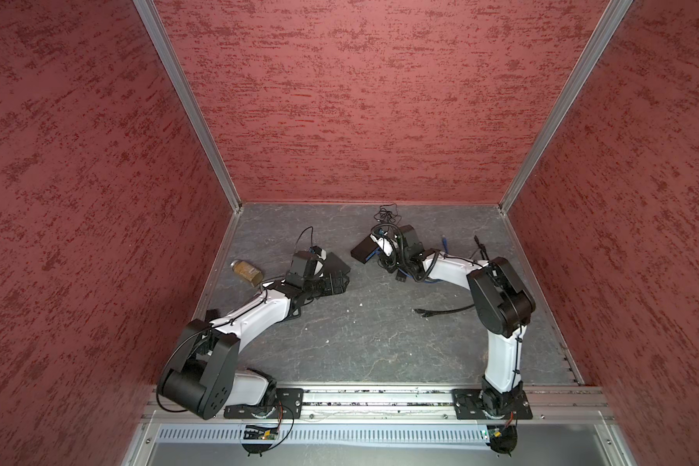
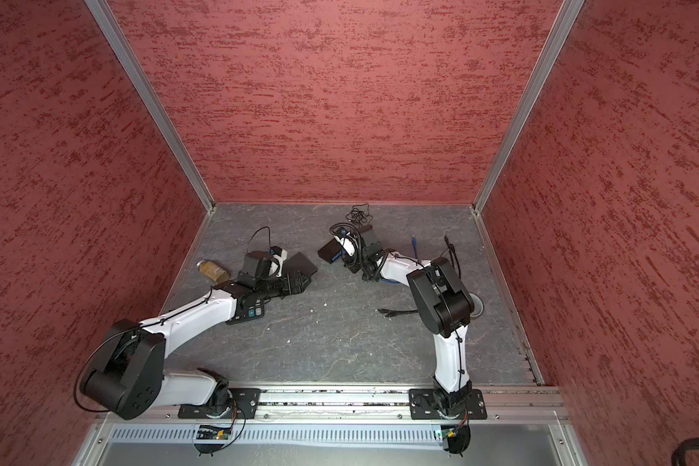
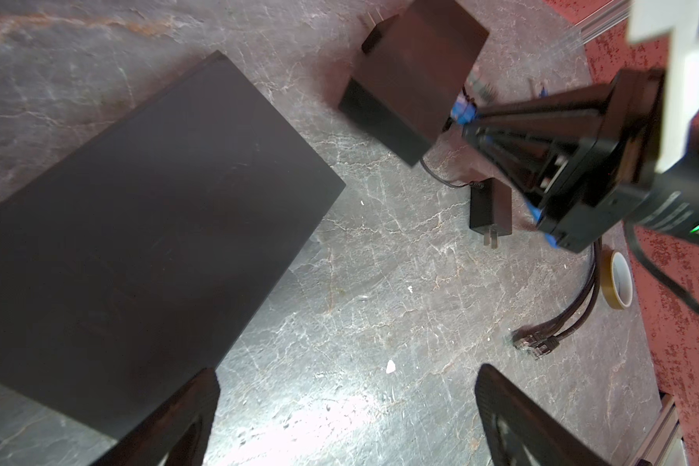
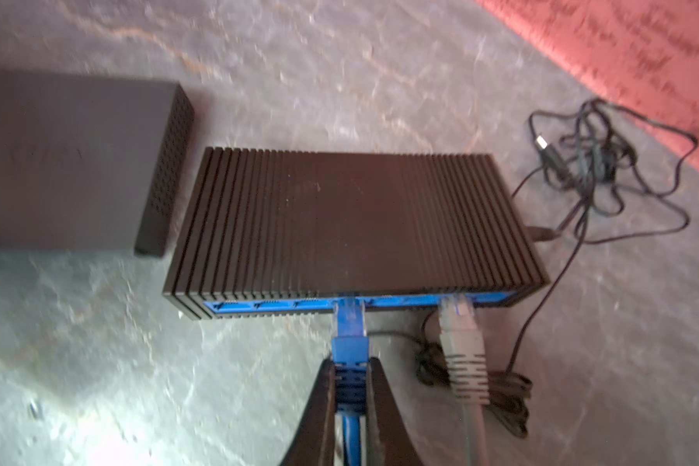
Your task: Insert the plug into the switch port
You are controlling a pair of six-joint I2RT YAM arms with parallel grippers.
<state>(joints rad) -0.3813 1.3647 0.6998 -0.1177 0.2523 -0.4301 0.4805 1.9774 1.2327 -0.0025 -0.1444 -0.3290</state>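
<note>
snugly between right jaws: blue plug [image 4: 350,349]

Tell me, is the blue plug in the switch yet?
Nearly. The grey plug already sits in the switch. The right fingers pinch the blue plug, its tip at a port; fully in, I cannot tell. Still to do: push it home, then let go. The left fingers are open, holding nothing.

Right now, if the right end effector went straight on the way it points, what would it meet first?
The switch: the blue plug held in the right end effector is at its port row, so its front face comes first; depth unclear.
</note>
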